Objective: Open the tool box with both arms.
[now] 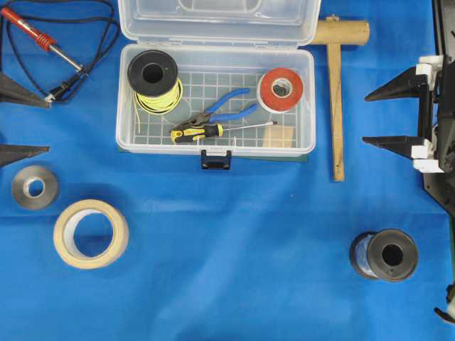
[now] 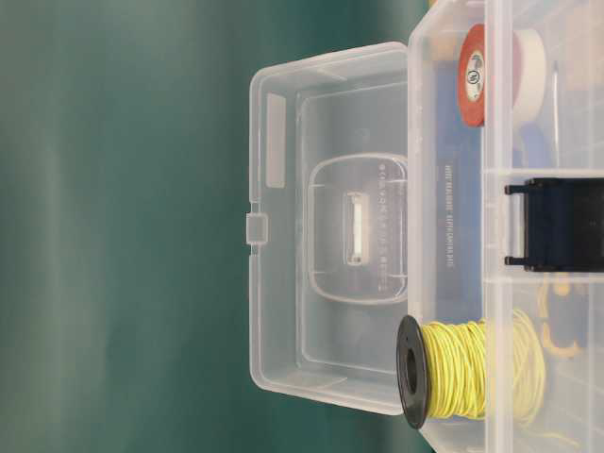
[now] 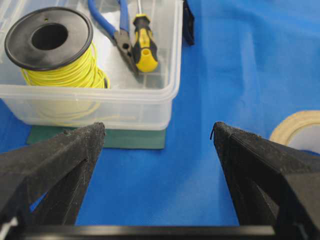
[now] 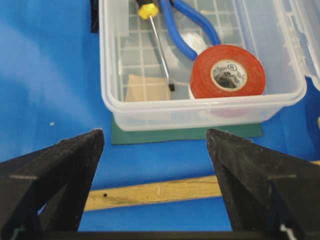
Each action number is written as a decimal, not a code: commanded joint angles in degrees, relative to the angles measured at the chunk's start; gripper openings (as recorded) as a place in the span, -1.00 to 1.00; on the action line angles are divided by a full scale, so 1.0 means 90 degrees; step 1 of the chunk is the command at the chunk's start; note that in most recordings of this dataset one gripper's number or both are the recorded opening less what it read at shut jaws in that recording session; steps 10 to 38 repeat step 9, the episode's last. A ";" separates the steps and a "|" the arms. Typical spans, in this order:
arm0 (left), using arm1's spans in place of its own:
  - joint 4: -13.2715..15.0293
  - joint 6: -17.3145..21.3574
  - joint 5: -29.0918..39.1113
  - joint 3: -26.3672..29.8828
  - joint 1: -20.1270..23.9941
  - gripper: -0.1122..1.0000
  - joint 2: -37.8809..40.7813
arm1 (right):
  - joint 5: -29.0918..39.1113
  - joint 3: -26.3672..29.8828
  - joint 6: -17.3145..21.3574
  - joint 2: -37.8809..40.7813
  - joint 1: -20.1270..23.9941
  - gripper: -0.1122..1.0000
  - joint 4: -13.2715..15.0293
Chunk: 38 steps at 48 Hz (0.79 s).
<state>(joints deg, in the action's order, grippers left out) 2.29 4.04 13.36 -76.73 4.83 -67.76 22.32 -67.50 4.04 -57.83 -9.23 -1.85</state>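
Observation:
The clear tool box [image 1: 122, 99] stands open at the top middle, its lid [image 1: 217, 21] folded back flat behind it and its black latch [image 1: 215, 158] hanging at the front. From table level the lid [image 2: 330, 226] and latch [image 2: 557, 224] show too. My left gripper [image 1: 48, 124] is open at the left edge, well clear of the box; its wrist view [image 3: 159, 131] has bare blue cloth between the fingers. My right gripper [image 1: 365, 119] is open on the right, apart from the box, with nothing in it [image 4: 155, 134].
Inside the box lie a yellow wire spool [image 1: 153, 78], blue pliers [image 1: 227, 106], a screwdriver [image 1: 199, 131] and red tape [image 1: 281, 89]. A wooden mallet [image 1: 335, 106] lies right of the box. Elsewhere are a soldering iron [image 1: 43, 42], grey tape [image 1: 34, 187], masking tape [image 1: 91, 233] and a black spool [image 1: 384, 254].

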 commanded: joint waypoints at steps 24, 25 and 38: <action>0.0020 -0.0010 -0.0039 0.0078 -0.0020 0.81 0.0039 | -0.0068 0.0078 0.0010 0.0049 0.0010 0.69 0.0000; 0.0020 -0.0010 -0.0039 0.0078 -0.0020 0.81 0.0039 | -0.0068 0.0078 0.0010 0.0049 0.0010 0.69 0.0000; 0.0020 -0.0010 -0.0039 0.0078 -0.0020 0.81 0.0039 | -0.0068 0.0078 0.0010 0.0049 0.0010 0.69 0.0000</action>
